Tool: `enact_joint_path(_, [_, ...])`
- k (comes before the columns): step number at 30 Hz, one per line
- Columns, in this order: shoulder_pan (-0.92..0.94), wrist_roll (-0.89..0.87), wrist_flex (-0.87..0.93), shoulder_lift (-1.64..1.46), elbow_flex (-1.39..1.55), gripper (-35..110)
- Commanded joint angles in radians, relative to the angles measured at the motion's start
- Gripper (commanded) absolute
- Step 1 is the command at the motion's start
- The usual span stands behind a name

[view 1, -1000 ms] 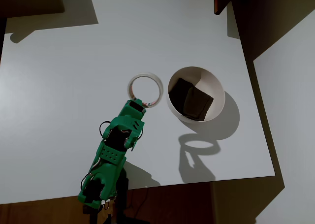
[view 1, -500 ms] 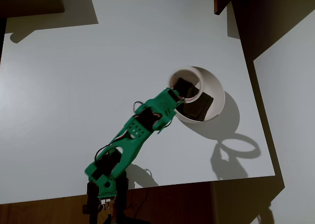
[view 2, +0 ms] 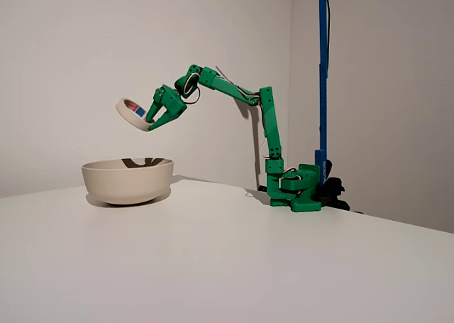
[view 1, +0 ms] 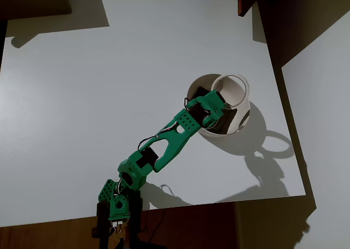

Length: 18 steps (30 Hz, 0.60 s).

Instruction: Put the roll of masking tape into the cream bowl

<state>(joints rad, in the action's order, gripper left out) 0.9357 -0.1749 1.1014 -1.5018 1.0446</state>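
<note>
Fingers (view 1: 219, 103) clamp the roll of masking tape (view 1: 229, 90) in the overhead view, right of centre, over the cream bowl (view 1: 244, 115) holding dark square pieces (view 1: 225, 121) (apparently two). Fixed view, upper left: the tilted roll (view 2: 133, 114) hangs above the bowl (view 2: 128, 179), clear of its rim, on the white tabletop (view 2: 234, 259).

No text, brand, number or sign can be read anywhere. The roll of masking tape (view 2: 133, 114) carries red and blue print on its inner core, visible in the fixed view, but the marks are too small to make out as letters.
</note>
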Motion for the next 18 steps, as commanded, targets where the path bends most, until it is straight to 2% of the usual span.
enact_joint_path(1, [0.005, 0.006, -0.023, 0.011, -0.114, -8])
enact_joint_path(18, [0.106, 0.035, -0.127, 0.236, -0.12, -8])
